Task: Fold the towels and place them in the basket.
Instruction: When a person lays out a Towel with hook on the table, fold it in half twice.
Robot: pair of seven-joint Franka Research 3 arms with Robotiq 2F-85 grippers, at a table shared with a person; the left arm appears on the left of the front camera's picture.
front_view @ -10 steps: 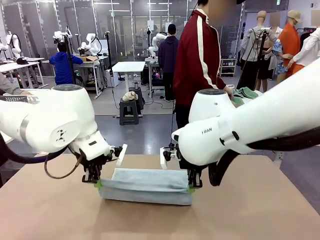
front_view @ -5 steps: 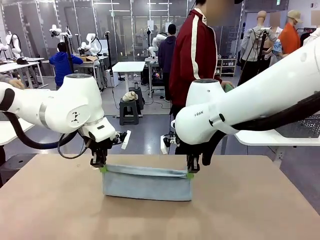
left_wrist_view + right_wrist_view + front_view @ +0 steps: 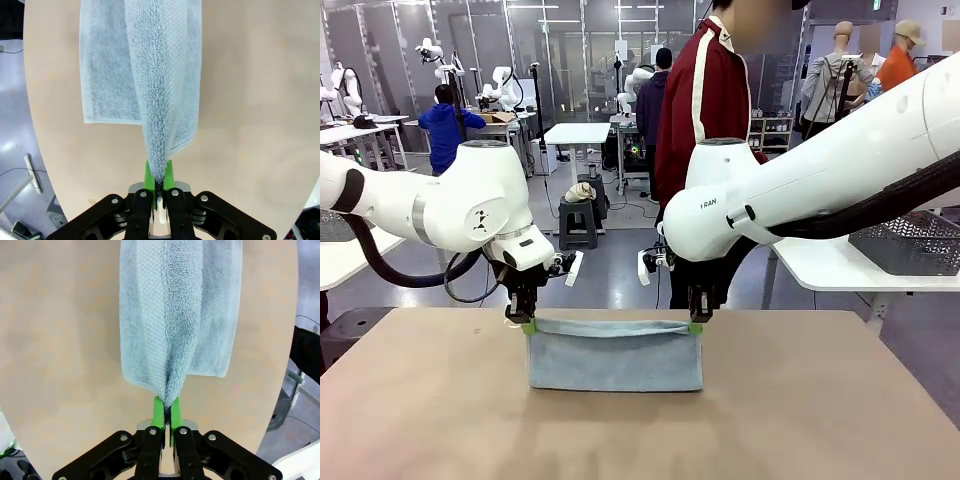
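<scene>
A pale blue towel (image 3: 615,355) hangs stretched between both grippers, its lower edge resting on the brown table (image 3: 820,420). My left gripper (image 3: 528,325) is shut on the towel's upper left corner, and my right gripper (image 3: 696,326) is shut on the upper right corner. In the left wrist view the towel (image 3: 150,75) runs away from the pinching green pads (image 3: 149,172) of that gripper (image 3: 159,179). The right wrist view has the same towel (image 3: 175,315) rising from its green pads (image 3: 158,410) at the gripper (image 3: 166,416). The dark mesh basket (image 3: 910,243) sits on a white side table at the right.
A person in a red jacket (image 3: 705,110) stands at the far side of the table, just behind my right arm. The white side table (image 3: 840,268) with the basket lies to the right, beyond the brown table's edge.
Both grippers have lifted the towel's top edge and carried it toward the far side of the table. The towel went from slumped forward to hanging nearly upright.
</scene>
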